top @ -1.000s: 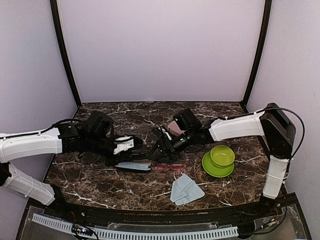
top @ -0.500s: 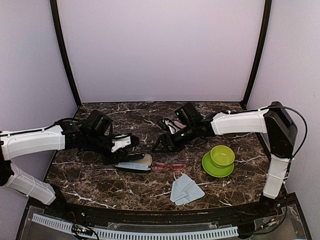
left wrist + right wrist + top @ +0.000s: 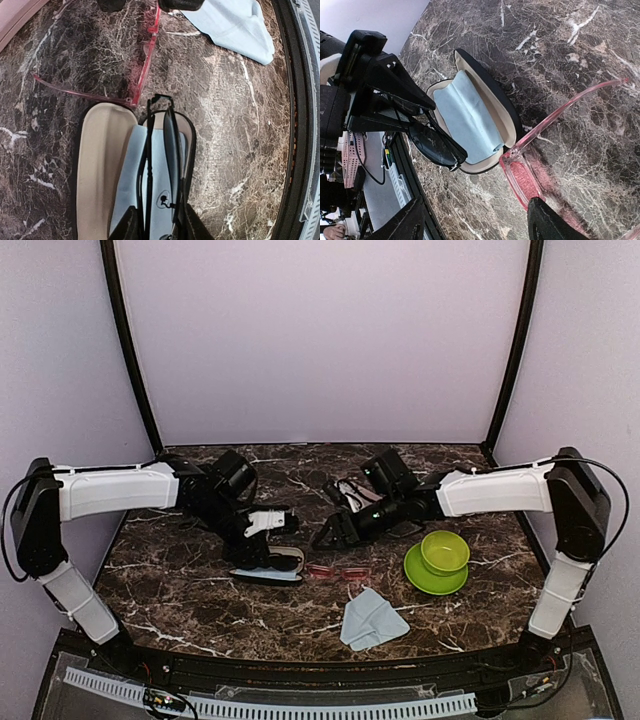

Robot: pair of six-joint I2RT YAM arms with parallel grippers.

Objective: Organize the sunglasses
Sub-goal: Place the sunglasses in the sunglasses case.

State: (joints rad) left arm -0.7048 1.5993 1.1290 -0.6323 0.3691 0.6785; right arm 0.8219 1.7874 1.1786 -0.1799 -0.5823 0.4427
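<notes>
The black sunglasses (image 3: 167, 145) hang folded just above the open black case (image 3: 102, 150), which is lined with a light blue cloth (image 3: 157, 185). My left gripper (image 3: 157, 227) is shut on one end of them. In the right wrist view the dark lens (image 3: 432, 142) hovers over the case's near rim (image 3: 512, 127). The red-pink sunglasses (image 3: 522, 175) lie unfolded on the marble right beside the case, also seen from above (image 3: 337, 572). My right gripper (image 3: 475, 220) stands open above their lens end, holding nothing. From above, the left gripper (image 3: 262, 548) is over the case (image 3: 270, 570).
A green bowl (image 3: 445, 550) on a green plate (image 3: 432, 580) stands at the right. A loose light blue cloth (image 3: 370, 620) lies near the front edge. A pink case (image 3: 350, 492) sits behind the right wrist.
The left arm has lowered the black sunglasses toward the open case. The right gripper has drawn back to the right, away from the left one.
</notes>
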